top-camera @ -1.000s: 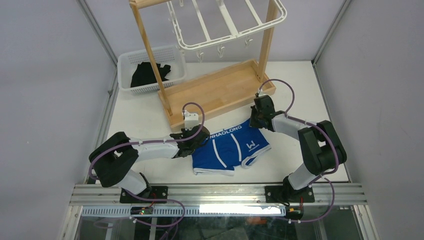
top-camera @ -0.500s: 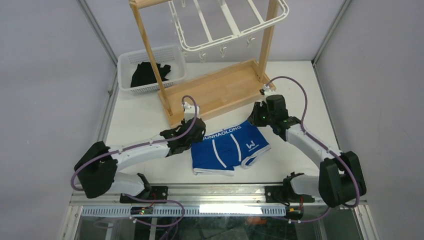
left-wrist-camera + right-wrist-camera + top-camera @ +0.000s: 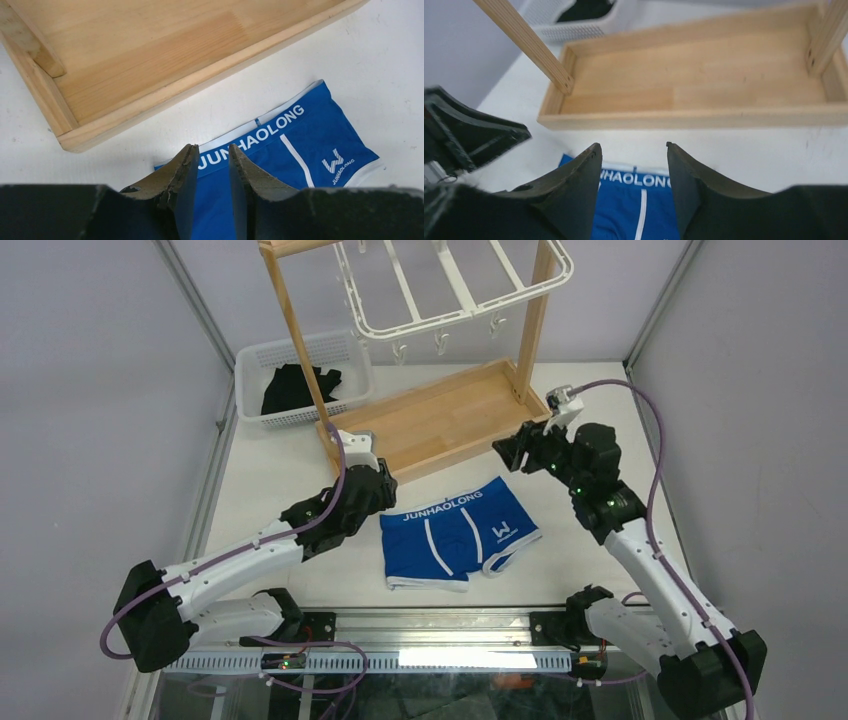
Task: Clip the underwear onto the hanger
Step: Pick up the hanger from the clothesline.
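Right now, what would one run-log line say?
underwear: flat on table, unclipped | hanger: on rack | left claw: open, empty | right claw: open, empty

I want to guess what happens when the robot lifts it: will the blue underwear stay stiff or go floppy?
Probably floppy: the underwear lies thin and flat on the table like soft cloth, so it would likely droop from wherever it is pinched. It looks light. Pushed, it would probably bunch up rather than roll.
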Action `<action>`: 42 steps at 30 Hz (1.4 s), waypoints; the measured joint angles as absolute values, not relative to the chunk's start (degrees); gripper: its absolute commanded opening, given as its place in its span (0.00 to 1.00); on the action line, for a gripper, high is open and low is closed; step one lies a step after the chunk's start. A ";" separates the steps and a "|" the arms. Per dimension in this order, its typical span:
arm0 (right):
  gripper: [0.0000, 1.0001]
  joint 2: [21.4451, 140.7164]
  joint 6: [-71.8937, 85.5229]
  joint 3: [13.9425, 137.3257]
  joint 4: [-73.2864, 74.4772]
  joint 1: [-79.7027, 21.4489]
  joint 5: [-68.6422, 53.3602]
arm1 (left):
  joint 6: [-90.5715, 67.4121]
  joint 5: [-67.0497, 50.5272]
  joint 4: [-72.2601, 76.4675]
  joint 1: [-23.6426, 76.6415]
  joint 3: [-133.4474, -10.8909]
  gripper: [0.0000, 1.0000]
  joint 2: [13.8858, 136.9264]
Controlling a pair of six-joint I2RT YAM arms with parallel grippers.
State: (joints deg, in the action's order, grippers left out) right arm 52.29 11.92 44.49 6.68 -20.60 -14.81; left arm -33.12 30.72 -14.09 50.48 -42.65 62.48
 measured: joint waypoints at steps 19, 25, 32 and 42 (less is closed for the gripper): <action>0.62 83.00 5.89 107.79 5.87 -20.99 -17.39 | -32.99 29.63 -15.38 50.15 -41.23 0.29 59.33; 0.67 103.11 3.07 132.46 12.19 -22.39 -16.75 | -33.01 29.56 -15.38 50.15 -40.64 0.29 58.52; 0.67 114.98 -2.85 141.93 13.50 -26.79 -11.77 | -33.01 29.39 -15.38 50.15 -40.45 0.29 58.52; 0.61 121.23 -10.59 143.81 8.21 -29.63 -1.28 | -32.99 28.93 -15.44 50.15 -40.42 0.29 58.11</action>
